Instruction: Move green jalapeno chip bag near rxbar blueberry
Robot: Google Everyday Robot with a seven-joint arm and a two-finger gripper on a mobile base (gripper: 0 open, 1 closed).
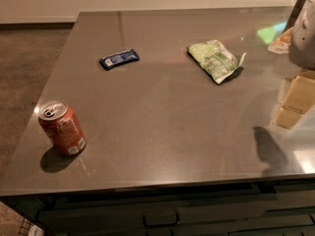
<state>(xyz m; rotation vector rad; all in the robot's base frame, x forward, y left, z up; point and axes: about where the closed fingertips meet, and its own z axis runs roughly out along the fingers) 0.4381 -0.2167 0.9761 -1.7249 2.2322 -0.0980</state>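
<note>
The green jalapeno chip bag [215, 59] lies flat and wrinkled on the dark grey table [162, 127], right of centre toward the back. The rxbar blueberry [119, 59], a small dark blue bar with white print, lies to its left with a wide stretch of bare table between them. My gripper [303, 36] shows as a pale grey shape at the upper right edge of the camera view, partly cut off by the frame. It is to the right of the bag and apart from it, holding nothing that I can see.
A red soda can [62, 127] stands upright near the front left corner. The yellowish shape at the right edge is part of the gripper. Pale reflections [295, 100] and a dark shadow [266, 149] fall on the right of the tabletop. Brown carpet lies beyond the left edge.
</note>
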